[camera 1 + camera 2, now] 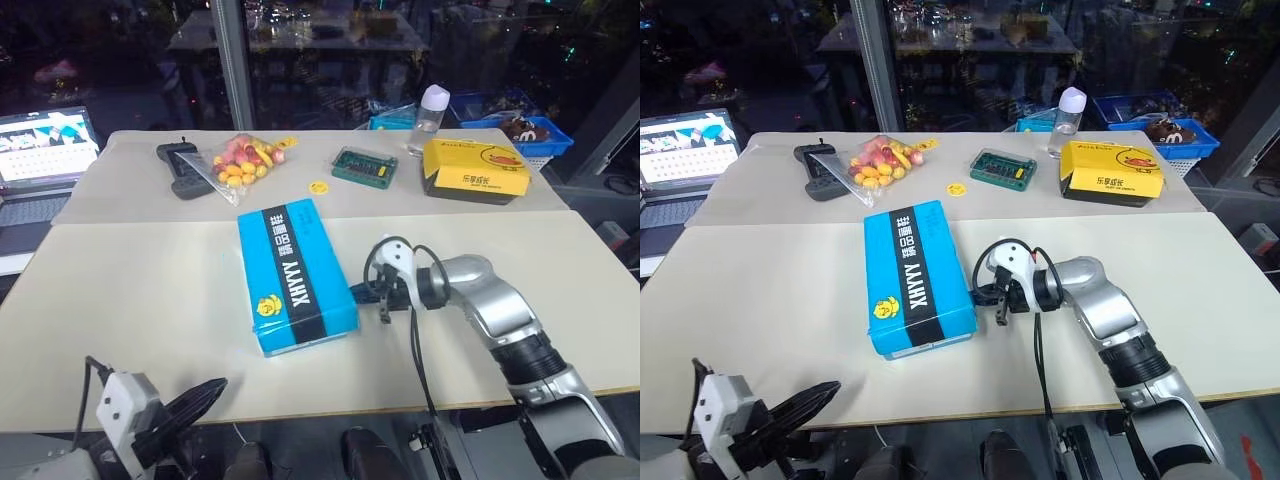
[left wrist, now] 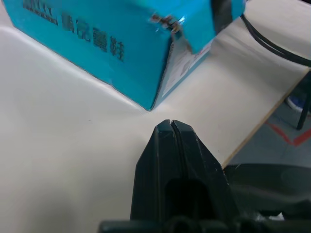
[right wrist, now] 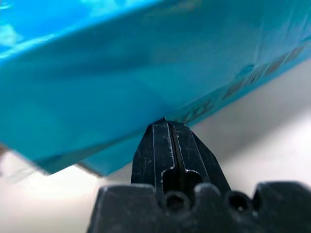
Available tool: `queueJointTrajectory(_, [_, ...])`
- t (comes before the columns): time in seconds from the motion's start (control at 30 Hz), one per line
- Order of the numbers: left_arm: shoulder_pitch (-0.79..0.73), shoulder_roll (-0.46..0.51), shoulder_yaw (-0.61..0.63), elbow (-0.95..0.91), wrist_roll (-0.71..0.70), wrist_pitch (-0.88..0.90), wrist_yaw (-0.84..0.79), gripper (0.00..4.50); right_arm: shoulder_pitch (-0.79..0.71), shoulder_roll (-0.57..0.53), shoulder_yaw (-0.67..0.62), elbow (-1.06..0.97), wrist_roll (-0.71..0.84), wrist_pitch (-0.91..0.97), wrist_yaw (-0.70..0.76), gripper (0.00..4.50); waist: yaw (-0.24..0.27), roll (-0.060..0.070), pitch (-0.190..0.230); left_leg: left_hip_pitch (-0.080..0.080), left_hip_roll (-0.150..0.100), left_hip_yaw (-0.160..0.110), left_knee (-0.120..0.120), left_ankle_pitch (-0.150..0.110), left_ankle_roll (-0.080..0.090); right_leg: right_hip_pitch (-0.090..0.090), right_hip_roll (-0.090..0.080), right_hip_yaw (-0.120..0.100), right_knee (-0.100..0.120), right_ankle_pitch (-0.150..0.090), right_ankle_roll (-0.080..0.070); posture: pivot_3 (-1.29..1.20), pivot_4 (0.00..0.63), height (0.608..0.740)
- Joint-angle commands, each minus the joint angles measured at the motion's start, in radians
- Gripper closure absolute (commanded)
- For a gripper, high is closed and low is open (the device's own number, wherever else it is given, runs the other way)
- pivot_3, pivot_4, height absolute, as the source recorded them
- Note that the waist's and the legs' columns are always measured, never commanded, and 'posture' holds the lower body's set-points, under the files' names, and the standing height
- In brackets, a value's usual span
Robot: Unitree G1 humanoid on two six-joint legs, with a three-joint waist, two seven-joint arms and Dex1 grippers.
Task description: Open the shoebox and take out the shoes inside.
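The bright blue shoebox (image 1: 295, 275) lies shut in the middle of the near table, its black band with white lettering facing up. The shoes are hidden inside it. My right gripper (image 1: 353, 293) is shut, and its tips (image 3: 165, 125) press against the box's right long side, just under the lid's edge. My left gripper (image 1: 218, 385) is also shut and empty. It hangs low at the table's front edge, short of the box's near corner (image 2: 150, 104).
On the far table sit a yellow box with a duck logo (image 1: 475, 170), a green case (image 1: 365, 167), a bag of coloured sweets (image 1: 240, 160), a black controller (image 1: 178, 165) and a bottle (image 1: 430, 118). A laptop (image 1: 45, 150) stands at the far left.
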Motion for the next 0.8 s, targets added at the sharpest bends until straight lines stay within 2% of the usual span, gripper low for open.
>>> queueJointTrajectory(0.03, [0.015,0.008,0.015,-0.013,-0.017,-0.040,-0.025,4.48,-0.041,0.003,-0.017,-0.041,0.020,-0.027,0.024,4.50,0.000,0.000,0.000,0.000,0.000,0.000,0.000,0.000,0.000,0.000,0.000,0.000,0.000,0.000,0.000,0.00,0.150,0.726])
queueJointTrajectory(0.37, [0.019,-0.006,-0.039,0.016,0.018,-0.087,-0.031,4.48,-0.148,0.021,-0.007,-0.147,0.068,0.027,0.060,4.50,-0.022,0.000,0.000,-0.001,0.000,0.000,0.000,0.000,0.000,-0.001,0.000,0.000,0.000,0.000,0.000,0.00,0.150,0.726])
queueJointTrajectory(0.57, [-0.006,-0.009,-0.077,0.033,0.037,-0.096,-0.013,4.48,-0.320,0.119,0.010,-0.060,0.024,-0.023,0.025,4.50,-0.025,0.001,0.000,0.000,0.000,0.000,0.000,0.000,0.000,-0.001,0.000,0.000,0.001,0.000,0.000,0.00,0.150,0.726])
queueJointTrajectory(0.7, [-0.013,-0.013,-0.103,0.041,0.043,-0.099,-0.006,4.48,-0.655,0.330,-0.125,0.179,0.056,-0.078,-0.184,4.50,-0.047,0.003,0.003,-0.001,0.000,0.001,0.000,0.000,0.000,-0.003,0.000,0.000,0.002,0.001,-0.001,0.00,0.150,0.726])
queueJointTrajectory(0.73, [-0.016,-0.015,-0.114,0.040,0.049,-0.101,0.000,4.48,-0.686,0.358,-0.142,0.196,0.066,-0.093,-0.202,4.50,-0.053,0.004,0.004,-0.003,0.000,0.001,0.000,0.000,0.000,-0.007,0.000,0.001,0.004,0.002,-0.002,0.00,0.150,0.726])
queueJointTrajectory(0.8, [-0.024,-0.022,-0.122,0.032,0.050,-0.098,0.023,4.48,-0.659,0.355,-0.096,0.176,0.024,-0.153,-0.171,4.50,-0.048,0.001,0.001,-0.010,0.001,-0.001,-0.002,0.000,0.000,-0.015,0.002,0.000,0.006,0.004,-0.002,0.00,0.150,0.726])
